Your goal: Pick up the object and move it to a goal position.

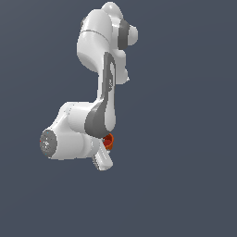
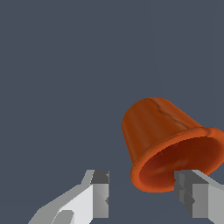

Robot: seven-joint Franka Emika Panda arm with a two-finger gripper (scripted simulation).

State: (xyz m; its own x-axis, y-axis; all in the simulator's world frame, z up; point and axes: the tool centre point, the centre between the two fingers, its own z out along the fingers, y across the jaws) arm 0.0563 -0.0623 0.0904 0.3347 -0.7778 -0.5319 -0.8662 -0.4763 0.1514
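The gripper (image 2: 142,197) is standing wide open with the cup (image 2: 164,140) lying tipped just beyond its fingers (image 2: 99,197), so it should be centring over the rim before closing.

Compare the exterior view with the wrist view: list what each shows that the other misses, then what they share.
Only the exterior view shows the whole white arm, its joints and links, with just a sliver of the orange-red cup peeking out beside the hand.

Only the wrist view shows the cup's thicker rim band and tapered wall, lying on its side. It also shows both fingertips spread apart, one in front of the rim; contact is unclear.

Both show the cup, the gripper and the plain grey-blue background.
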